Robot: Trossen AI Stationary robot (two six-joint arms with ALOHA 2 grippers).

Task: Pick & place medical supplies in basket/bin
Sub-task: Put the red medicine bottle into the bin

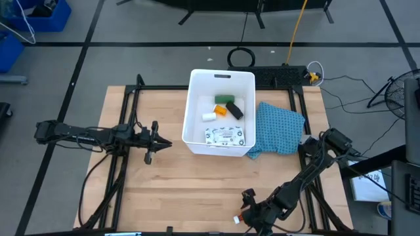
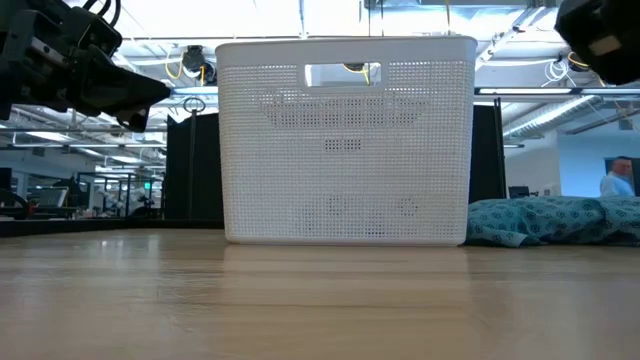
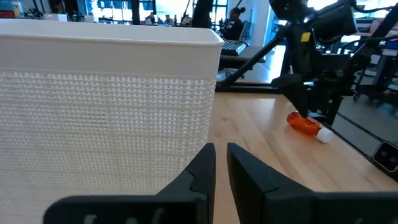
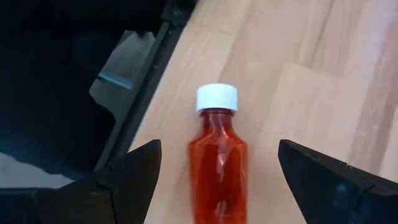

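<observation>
1. White tub (image 1: 197, 105) sits mid-bench (image 1: 190, 196), toward the far edge; slot handle near its rim on the far wall.
2. Inside tub, seen from above: flat printed packet (image 1: 227, 136) near the front wall, orange/white vial (image 1: 214, 113) above it, green block (image 1: 224, 99) & black block (image 1: 234, 109) toward the far right part.
3. Blue patterned cloth (image 1: 279, 128) lies crumpled just beside tub's right wall, touching or nearly so.
4. Red bottle (image 4: 217, 162) w/ white cap lies on its side on the bench near the front-right edge, outside tub, well apart from it. Also seen in left wrist view, near the right arm.
5. R tool (image 4: 217, 171): low over the front-right of bench, fingers (image 4: 134, 168) spread wide either side of the bottle, not touching it; the bottle lies between them, cap pointing away from the wrist.
6. L tool (image 1: 164, 142): left of tub, near its front-left corner, pointing at the tub wall; fingers (image 3: 202, 171) close together w/ a narrow gap, gripping nothing.
7. Low view: tub's perforated wall faces the camera, cloth to its right, contents only faint shapes through the mesh.
8. Person far off in the room behind, at right of low view.
</observation>
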